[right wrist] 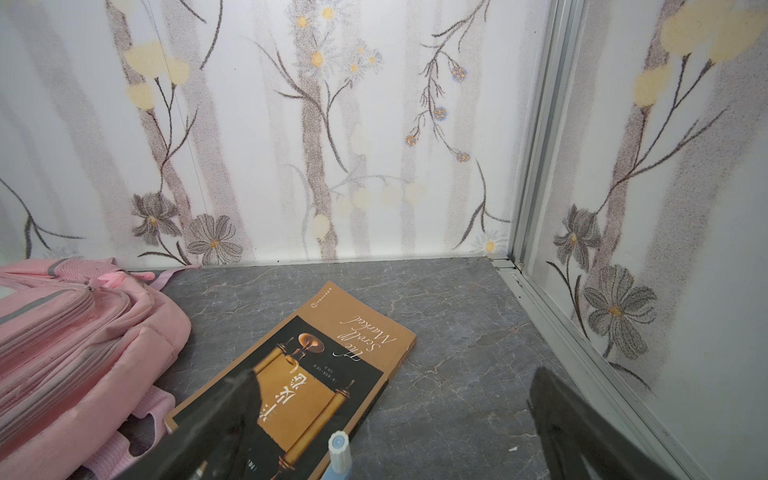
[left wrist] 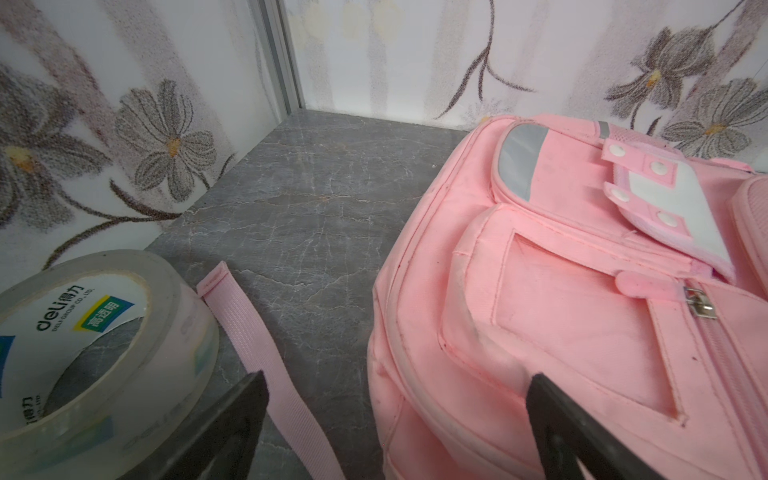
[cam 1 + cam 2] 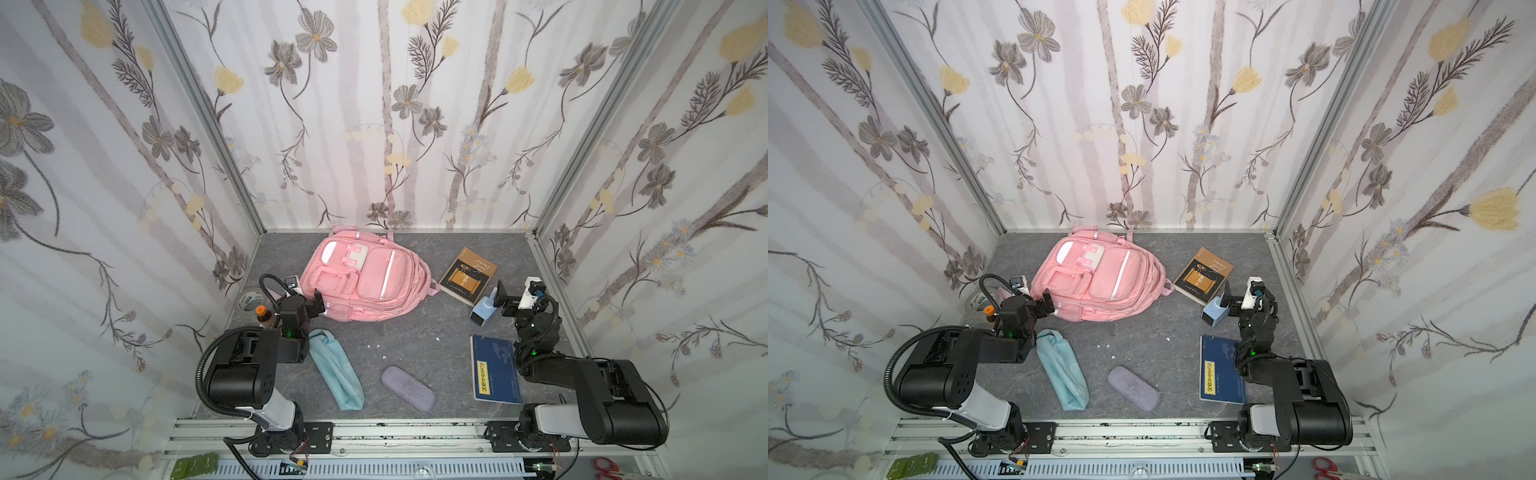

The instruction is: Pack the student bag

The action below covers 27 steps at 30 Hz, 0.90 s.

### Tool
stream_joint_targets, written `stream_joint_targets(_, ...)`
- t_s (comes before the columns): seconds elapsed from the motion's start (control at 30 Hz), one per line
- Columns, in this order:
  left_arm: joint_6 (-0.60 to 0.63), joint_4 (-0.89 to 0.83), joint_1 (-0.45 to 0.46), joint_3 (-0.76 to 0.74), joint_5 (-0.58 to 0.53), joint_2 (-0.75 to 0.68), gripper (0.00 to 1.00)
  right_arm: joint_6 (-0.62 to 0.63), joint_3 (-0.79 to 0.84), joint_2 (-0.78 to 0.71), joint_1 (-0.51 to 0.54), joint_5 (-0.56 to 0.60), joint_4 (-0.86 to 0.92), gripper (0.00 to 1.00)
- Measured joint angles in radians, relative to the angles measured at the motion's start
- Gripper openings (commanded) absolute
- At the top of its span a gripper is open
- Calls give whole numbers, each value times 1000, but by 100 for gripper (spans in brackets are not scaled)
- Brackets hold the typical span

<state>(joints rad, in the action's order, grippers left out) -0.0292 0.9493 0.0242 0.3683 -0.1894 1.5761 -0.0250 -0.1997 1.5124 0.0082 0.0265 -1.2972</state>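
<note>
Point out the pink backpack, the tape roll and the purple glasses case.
pink backpack (image 3: 382, 276): in a top view, large front pocket.
tape roll (image 2: 183, 345): left wrist view, clear outer band.
purple glasses case (image 3: 408, 387): in a top view, lid's middle.

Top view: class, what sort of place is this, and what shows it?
Probably a robot test booth, not a real room: flowered panels on metal framing box in a grey tabletop, two arms mount on a front rail, and a student bag and book lie ready.

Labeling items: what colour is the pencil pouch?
Light teal; the pencil pouch shows best in a top view.
</note>
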Motion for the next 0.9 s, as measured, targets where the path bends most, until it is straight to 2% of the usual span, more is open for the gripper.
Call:
stream_joint_targets(0.27,-11,-4,-4,-20,-7,-46,100,-1,10,-15,-1,7,3,100)
stream_joint_targets(0.6,-33,-176,-29,-14,-23,-329,100,-12,21,-193,-9,25,96,100)
stream_joint_targets(0.77,4,-346,-34,89,-16,-459,100,-20,-21,-273,-9,21,237,100)
stream_joint_targets(0.9,23,-558,-36,259,-12,-507,98,-33,-129,-329,-8,18,432,99)
